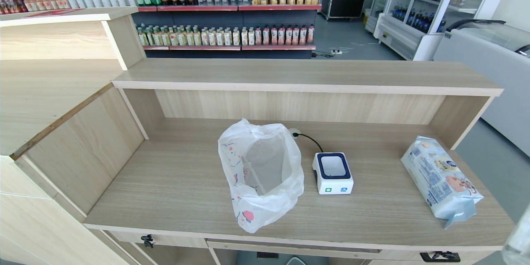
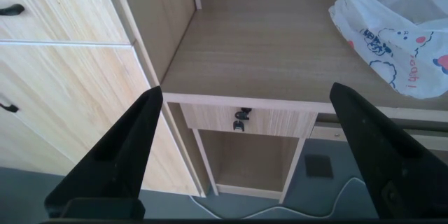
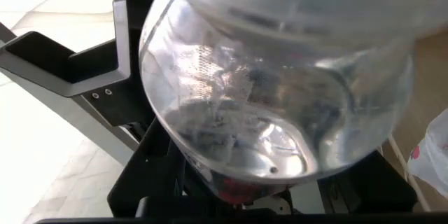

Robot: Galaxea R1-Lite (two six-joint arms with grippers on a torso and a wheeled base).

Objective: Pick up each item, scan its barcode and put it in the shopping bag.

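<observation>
Three things sit on the tabletop [image 1: 174, 182] right now: the shopping bag [image 1: 261, 174], the barcode scanner [image 1: 332, 172] and a pale blue packet [image 1: 441, 182]. The bag is white plastic with little cartoon prints. It stands near the middle, mouth gaping wide open. Just beside it, on the robot's right, is the scanner, a white block with a dark-framed window facing up. A black cable [image 1: 309, 138] runs off behind it toward the back of the counter. Well apart from both, out at the right end, the packet lies flat, running front to back, its near end close to the front edge.

Over to the left hand [image 2: 245, 161]: fingers [image 2: 126, 154] spread wide with nothing between them. It hangs out in front of the tabletop's left front edge, facing a drawer with a black handle [image 2: 240, 119], and the bag is up on the tabletop beyond.

Now the right hand [image 3: 252, 56], and it's got something: a clear bottle [image 3: 280, 126] clasped between its black fingers, pressed right up to the wrist camera. There's a touch of red low down near the hand's body, too close to make out. From the head camera the bottle [image 1: 517, 240] is a translucent shape off the tabletop's front right corner, past the packet.

Behind the counter, shelves [image 1: 227, 45] carry rows of drink bottles.
</observation>
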